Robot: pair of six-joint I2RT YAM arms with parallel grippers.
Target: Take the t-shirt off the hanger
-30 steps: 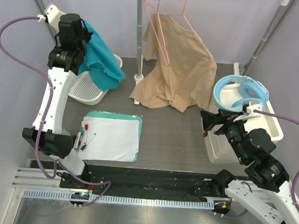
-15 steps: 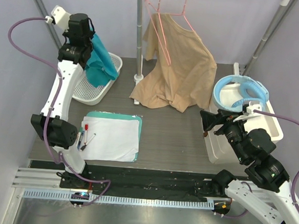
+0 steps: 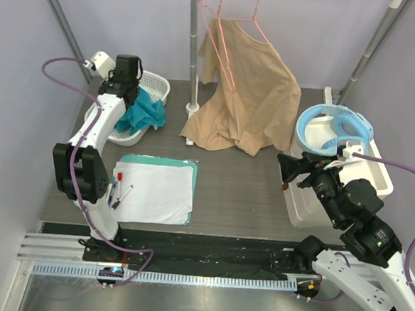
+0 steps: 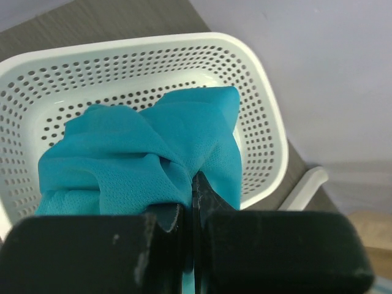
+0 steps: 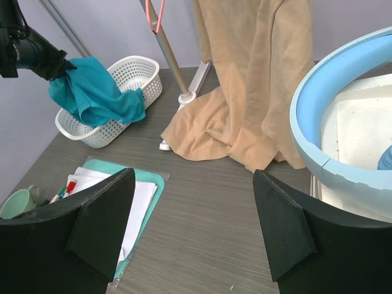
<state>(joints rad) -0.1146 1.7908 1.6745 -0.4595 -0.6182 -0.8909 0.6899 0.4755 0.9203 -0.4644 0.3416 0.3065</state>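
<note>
My left gripper [image 3: 130,87] is shut on a teal t-shirt [image 3: 143,113] and holds it bunched in the white perforated basket [image 3: 160,87] at the back left. In the left wrist view the jaws pinch the teal cloth [image 4: 141,153] over the basket [image 4: 260,86]. A tan t-shirt [image 3: 253,95] hangs on a pink hanger [image 3: 229,54] from the rack, its hem piled on the table. My right gripper [image 3: 286,168] is open and empty at the right, well short of the tan shirt [image 5: 245,92].
The rack's upright pole [image 3: 193,55] stands between basket and tan shirt. A white bin [image 3: 377,174] with a blue ring [image 3: 335,127] sits at the right. A teal mat [image 3: 190,170] with paper and pens lies front left. A green mug [image 5: 15,205] stands beside it.
My left arm has come down and forward, lowering the teal t-shirt from high above the basket into it. The right arm has not moved.
</note>
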